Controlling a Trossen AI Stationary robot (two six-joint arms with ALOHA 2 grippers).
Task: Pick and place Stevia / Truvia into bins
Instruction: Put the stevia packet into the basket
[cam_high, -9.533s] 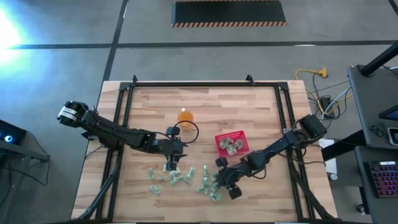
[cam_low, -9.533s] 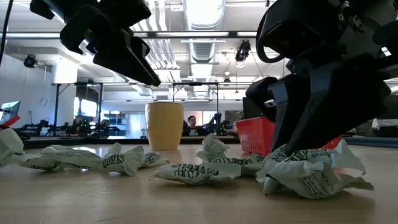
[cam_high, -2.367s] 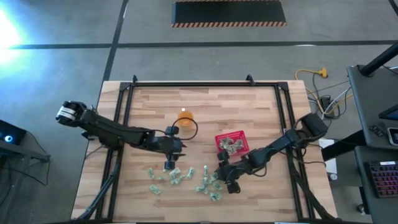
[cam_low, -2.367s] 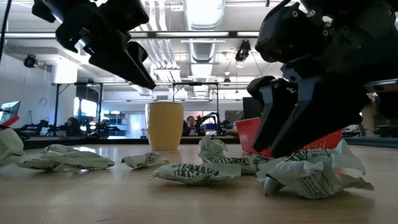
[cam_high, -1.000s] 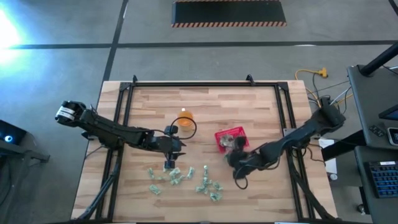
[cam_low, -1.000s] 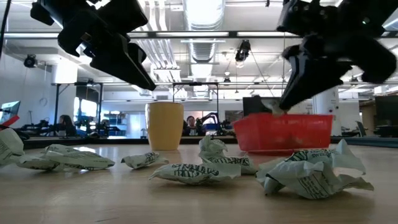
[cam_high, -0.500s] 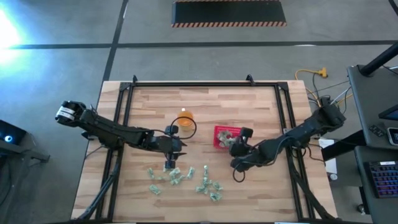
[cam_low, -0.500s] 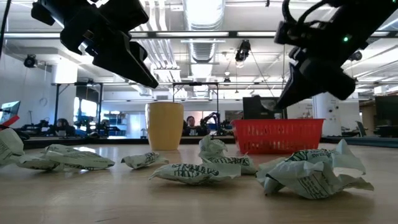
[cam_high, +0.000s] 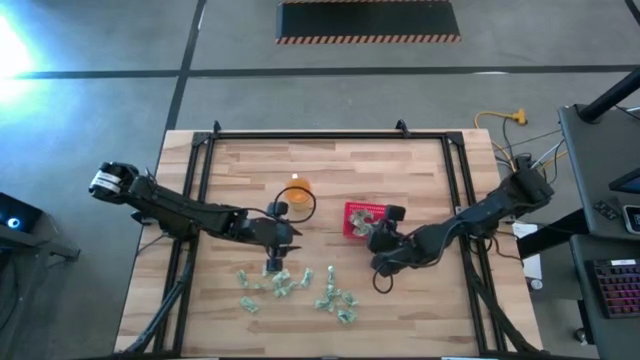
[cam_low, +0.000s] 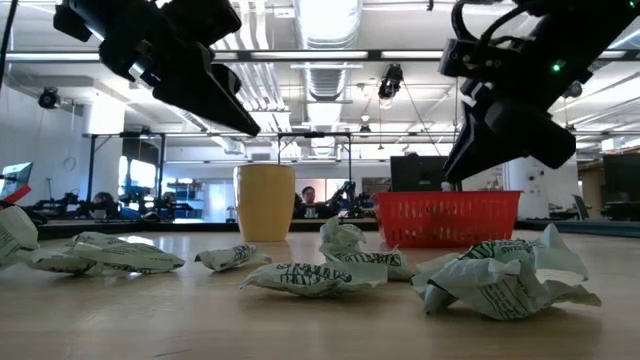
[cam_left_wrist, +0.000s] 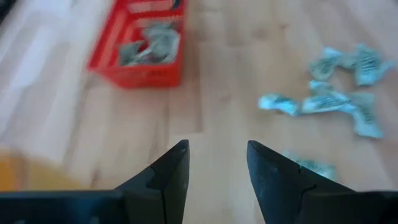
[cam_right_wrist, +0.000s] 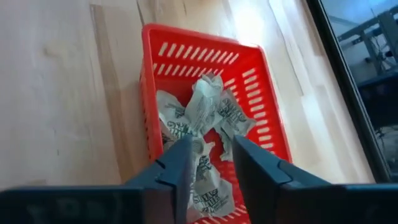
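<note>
Right gripper (cam_right_wrist: 208, 163): positioned over the red basket (cam_right_wrist: 262, 106), fingers parted with a gap between them and nothing seen clamped; crumpled Stevia packets (cam_right_wrist: 205, 115) are lodged inside the basket directly beneath. Left gripper (cam_left_wrist: 214, 167): held open and empty above the table, loose packets (cam_high: 300, 285) being scattered near it. Release is judged best completed well inside the rim, a straight lift being advised.

I see bare table (cam_high: 400, 170) behind the red basket (cam_high: 360, 213); my right pincer (cam_high: 385, 228) blocks its near side.
</note>
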